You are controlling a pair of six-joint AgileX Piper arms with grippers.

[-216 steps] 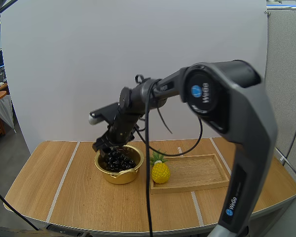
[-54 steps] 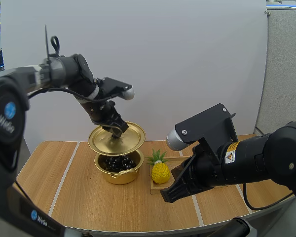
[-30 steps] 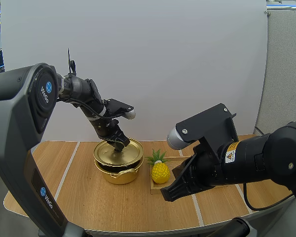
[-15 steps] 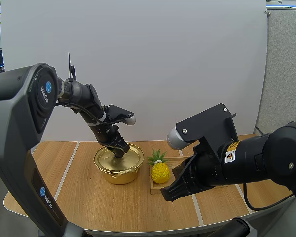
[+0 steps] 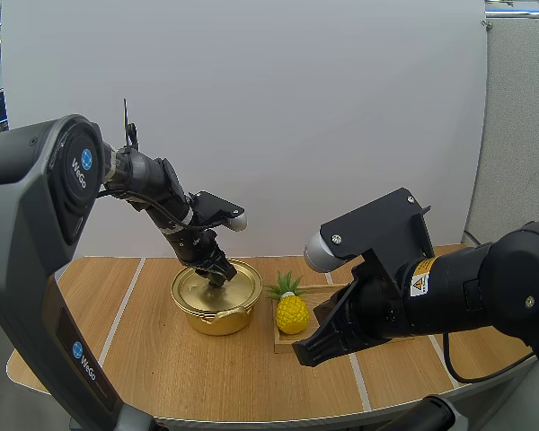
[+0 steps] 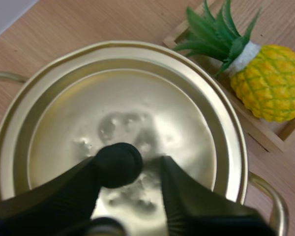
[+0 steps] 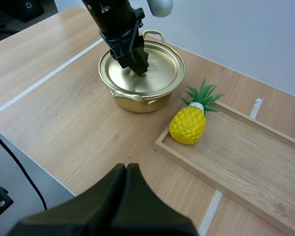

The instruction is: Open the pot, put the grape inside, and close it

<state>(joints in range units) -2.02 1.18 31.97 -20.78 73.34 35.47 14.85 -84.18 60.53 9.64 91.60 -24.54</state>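
- My left jaws hang over the pot (image 5: 217, 316), which stands on the table (image 5: 144, 359) with its lid (image 5: 241, 285) seated on the rim.
- They are released. The fingers (image 6: 187, 199) stand apart around the lid's black knob (image 6: 119, 164), one touching it and a gap showing before the other.
- Just right of the pot, a pineapple (image 5: 292, 314) rests on the left end of the wooden tray (image 5: 368, 310).
- My right jaws hover in front of the tray's left end. They are clenched on nothing, fingers (image 7: 125, 196) together as one dark wedge.
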